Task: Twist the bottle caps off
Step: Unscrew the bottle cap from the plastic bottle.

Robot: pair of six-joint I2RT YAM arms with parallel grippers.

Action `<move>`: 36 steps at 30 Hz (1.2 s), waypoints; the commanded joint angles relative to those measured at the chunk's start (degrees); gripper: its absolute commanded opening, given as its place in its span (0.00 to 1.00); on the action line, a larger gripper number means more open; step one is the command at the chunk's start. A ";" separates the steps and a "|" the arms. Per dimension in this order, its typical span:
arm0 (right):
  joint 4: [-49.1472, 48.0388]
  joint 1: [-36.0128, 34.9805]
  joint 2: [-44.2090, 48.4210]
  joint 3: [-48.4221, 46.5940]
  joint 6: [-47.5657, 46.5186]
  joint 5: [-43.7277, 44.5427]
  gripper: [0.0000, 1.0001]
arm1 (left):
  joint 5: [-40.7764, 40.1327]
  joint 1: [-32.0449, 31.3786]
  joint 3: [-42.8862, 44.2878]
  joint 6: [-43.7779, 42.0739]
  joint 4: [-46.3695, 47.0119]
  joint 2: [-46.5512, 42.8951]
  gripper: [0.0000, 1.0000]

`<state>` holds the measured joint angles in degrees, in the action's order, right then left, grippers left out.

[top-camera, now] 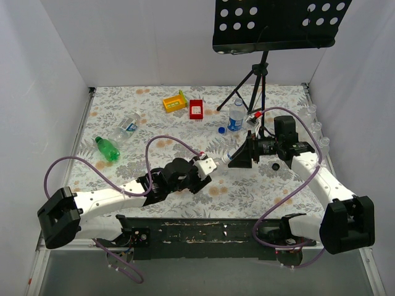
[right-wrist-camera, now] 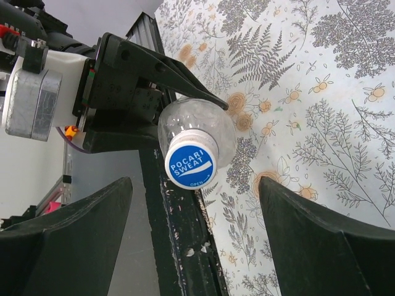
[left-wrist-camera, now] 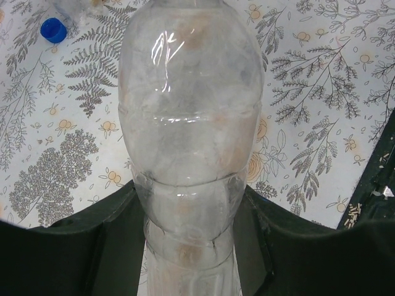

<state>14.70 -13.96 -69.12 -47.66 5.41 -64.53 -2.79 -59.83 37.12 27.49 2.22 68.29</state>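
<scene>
**Hidden or unclear.** From above, the clear bottle (left-wrist-camera: 190, 123) is almost lost between the two grippers at the table's (top-camera: 123, 185) middle. In the left wrist view its neck is cut off by the top edge, and its lower part sinks out of frame between the fingers. The right wrist view shows only its shoulder and the blue cap (right-wrist-camera: 191, 165), printed "POCARI SWEAT". The body lies behind them. How tightly the cap sits cannot be told.

**Left arm.** It reaches from its near-left base to the centre. The left gripper (top-camera: 216, 163) has its fingers (left-wrist-camera: 92, 246) pinching the clear bottle on both sides, cap end turned right.

**Right arm.** It bends in from the near right. The right gripper (top-camera: 234, 158) faces left, square onto the cap. Its fingers (right-wrist-camera: 321, 234) stand spread wide on either side of the cap, clear of it.

**Elsewhere.** A loose cap (top-camera: 221, 130), blue, lies just beside an upright bottle (top-camera: 236, 116) farther back. A green bottle (top-camera: 107, 148) and a labelled bottle (top-camera: 128, 127) lie at the left. A yellow box (top-camera: 174, 102) and a red box (top-camera: 196, 109) sit at the far side. A stand (top-camera: 274, 24) is cut off by the top edge.
</scene>
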 commanded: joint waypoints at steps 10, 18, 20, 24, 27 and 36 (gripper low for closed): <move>-2.04 -1.60 -3.65 -4.20 3.03 0.20 0.73 | -0.99 -0.72 2.16 -0.59 1.39 1.23 0.13; -1.61 -2.22 -4.44 -4.37 1.80 0.29 0.50 | -0.47 -0.72 2.25 -0.77 1.12 1.58 0.13; -1.08 -2.30 -4.62 -4.55 0.66 0.02 0.39 | -0.55 -0.72 2.34 -0.77 1.03 1.41 0.13; 0.94 -2.92 -4.44 -4.99 -4.86 -2.08 0.13 | 0.23 -0.72 2.16 -0.07 0.51 0.70 0.13; 5.41 -3.01 -3.48 -5.25 -17.23 -6.91 0.08 | 4.43 -0.64 1.55 0.11 -0.46 -0.87 0.14; 48.57 -8.63 -7.08 -18.43 -84.73 0.71 0.06 | 40.97 10.51 0.40 2.66 -9.07 -9.05 0.14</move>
<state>43.68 -20.27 -75.00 -60.88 -42.72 -68.36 16.12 -54.87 36.99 28.91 -4.29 63.77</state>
